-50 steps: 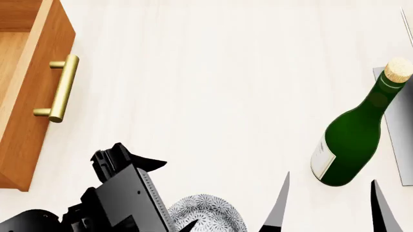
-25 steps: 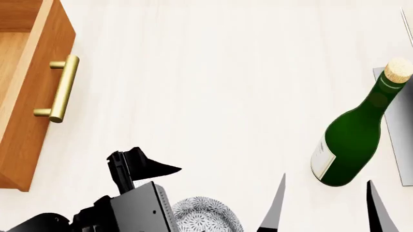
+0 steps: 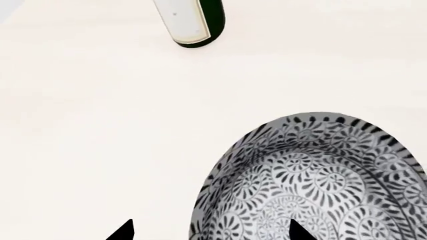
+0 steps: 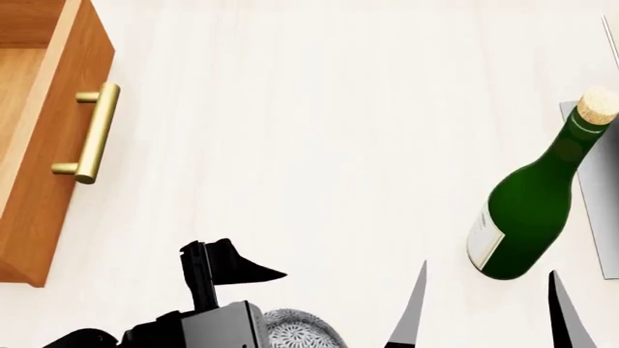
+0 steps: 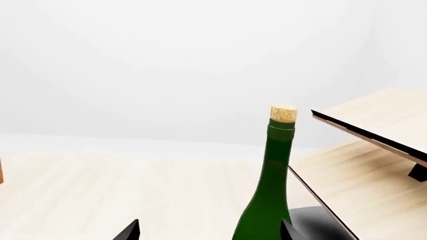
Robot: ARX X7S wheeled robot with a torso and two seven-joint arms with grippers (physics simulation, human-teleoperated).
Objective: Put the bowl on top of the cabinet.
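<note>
The patterned white-grey bowl (image 4: 301,328) stands upright on the pale table at the near edge, partly hidden by my left arm. In the left wrist view the bowl (image 3: 313,180) fills the lower right. My left gripper (image 3: 210,232) is open and straddles the bowl's rim, one fingertip outside it and the other over its inside. In the head view the left gripper (image 4: 283,306) points right. The orange-brown cabinet (image 4: 39,167) with its brass handle (image 4: 92,134) is at far left. My right gripper (image 4: 488,312) is open and holds nothing.
A corked green bottle (image 4: 527,210) stands at the right, close ahead of the right gripper (image 5: 208,231); the bottle (image 5: 270,190) shows between its fingertips. A pale slanted rack (image 5: 373,135) on a dark base stands behind it. The cabinet's drawer front juts out over the table.
My left gripper has moved right and toward the near edge, onto the bowl's rim, and the arm now covers more of the bowl. The right gripper and the bottle have barely moved.
</note>
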